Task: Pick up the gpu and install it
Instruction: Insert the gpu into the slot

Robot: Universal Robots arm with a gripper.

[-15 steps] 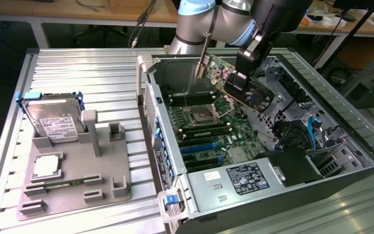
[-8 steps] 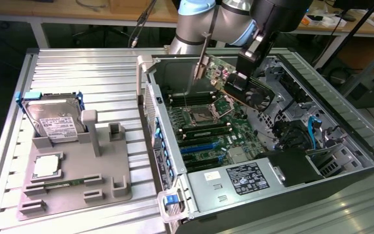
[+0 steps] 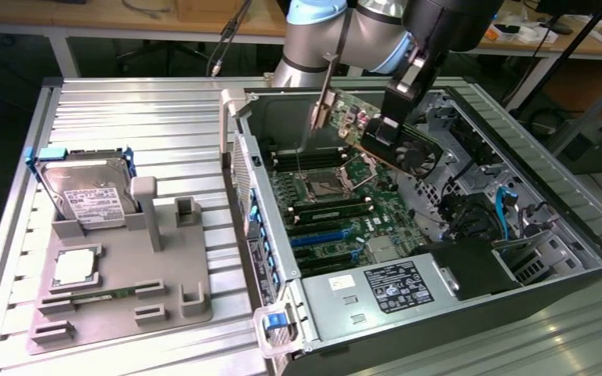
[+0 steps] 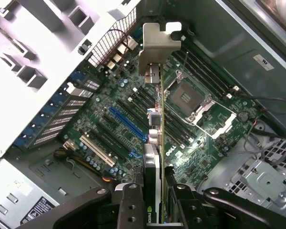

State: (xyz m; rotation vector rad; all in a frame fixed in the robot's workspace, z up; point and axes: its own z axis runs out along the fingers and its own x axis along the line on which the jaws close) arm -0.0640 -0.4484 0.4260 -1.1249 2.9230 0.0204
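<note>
Clamped narrow on the gpu point(image 3: 418, 157): the claw point(image 3: 387, 129), upper right of centre in the exterior view, above the open computer case point(image 3: 552, 235) and clear of the motherboard point(image 3: 332, 207). Card tilted, silver bracket point(image 3: 322, 102) toward the exterior view's left, fan face toward the exterior view's right. Fingertips largely masked by the card and the black wrist; arm cut off by the upper edge of the frame.

In the wrist view, gpu point(image 4: 152, 164) seen edge-on between the two fingers point(image 4: 128, 205) of the claw point(image 4: 155, 210), so neither fan nor circuit face readable; bracket point(image 4: 158, 47) at the far end, hanging over the board with its processor socket point(image 4: 190, 98) and blue slot point(image 4: 126, 121), seated in none. Edge connector not made out.

On the counter point(image 3: 123, 110) at the exterior view's left, a grey holder point(image 3: 123, 313) with the hard drive point(image 3: 92, 196) upright in it, a small chip point(image 3: 76, 268) lying flat, and a thin memory stick point(image 3: 107, 295), hard to make out. Power supply point(image 3: 385, 286) low in the case, lower middle of the frame.
</note>
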